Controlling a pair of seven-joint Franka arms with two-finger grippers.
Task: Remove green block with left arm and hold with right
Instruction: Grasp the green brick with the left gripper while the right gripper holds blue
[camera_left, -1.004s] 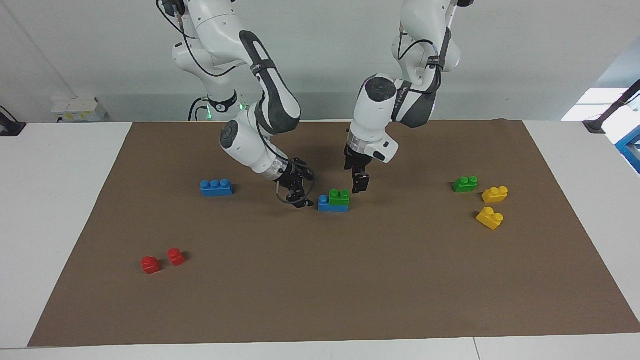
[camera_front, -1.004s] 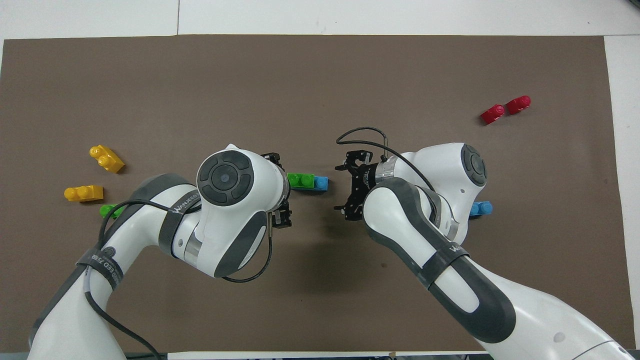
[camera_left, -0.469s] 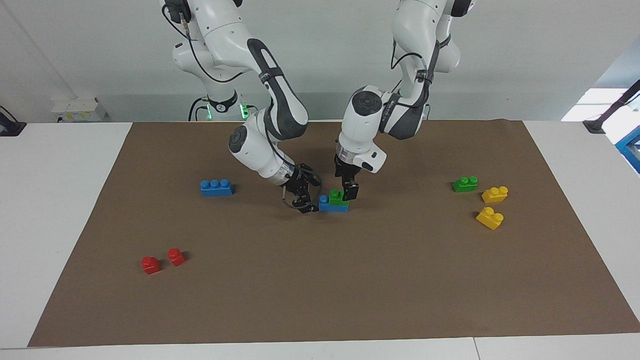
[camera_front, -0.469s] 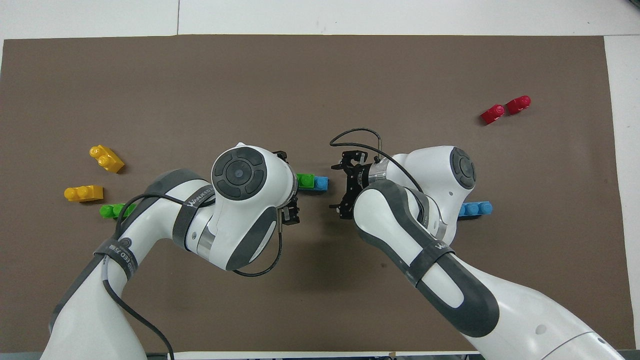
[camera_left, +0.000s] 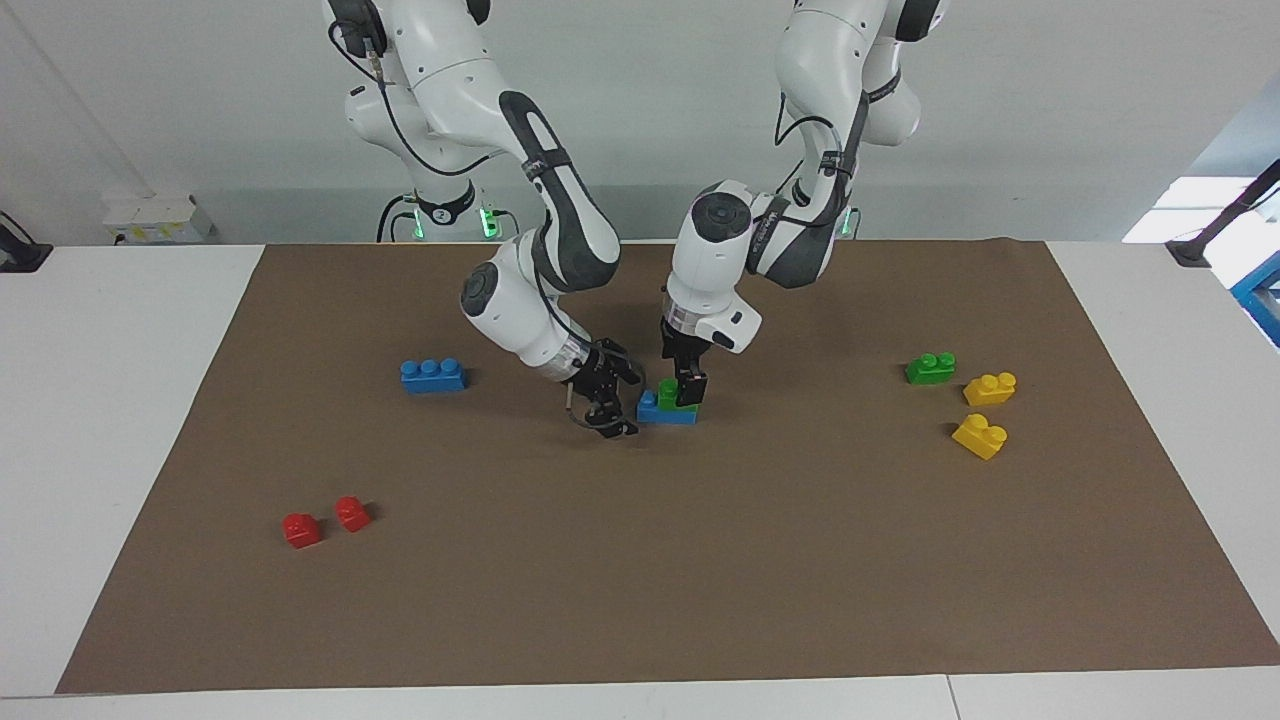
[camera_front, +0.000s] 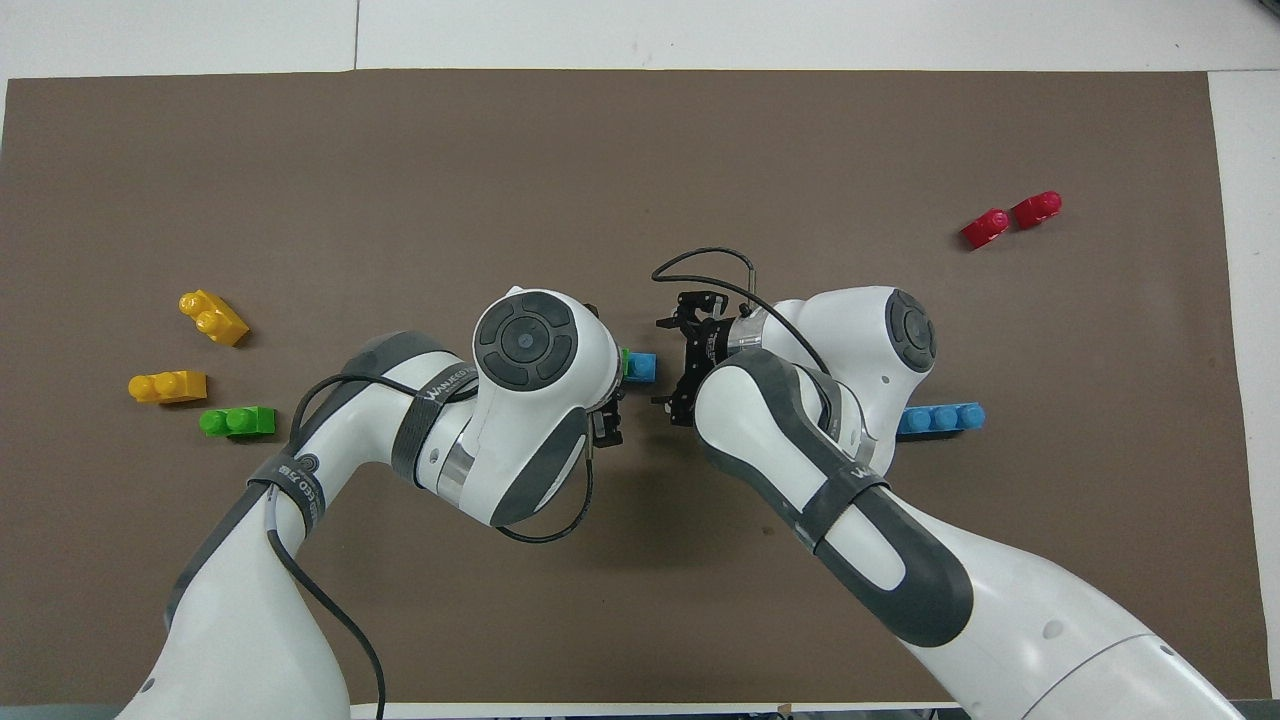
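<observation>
- Near the middle of the brown mat (camera_left: 700, 560), the green block (camera_left: 668, 393) sits stacked on a blue brick (camera_left: 660, 411).
- The left gripper (camera_left: 686, 388) is down over the green block, fingers spread around it, not yet clamped.
- The right gripper (camera_left: 612, 405) hangs just beside the blue brick's end, fingers apart, holding nothing.
- A second green brick (camera_left: 930, 368) lies toward the left arm's end.

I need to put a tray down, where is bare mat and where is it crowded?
Bare: the brown mat farther from the robots than every brick, between the two red bricks and the yellow bricks. Crowded: mid-mat, where the left gripper and right gripper flank the green block stacked on a blue brick.
</observation>
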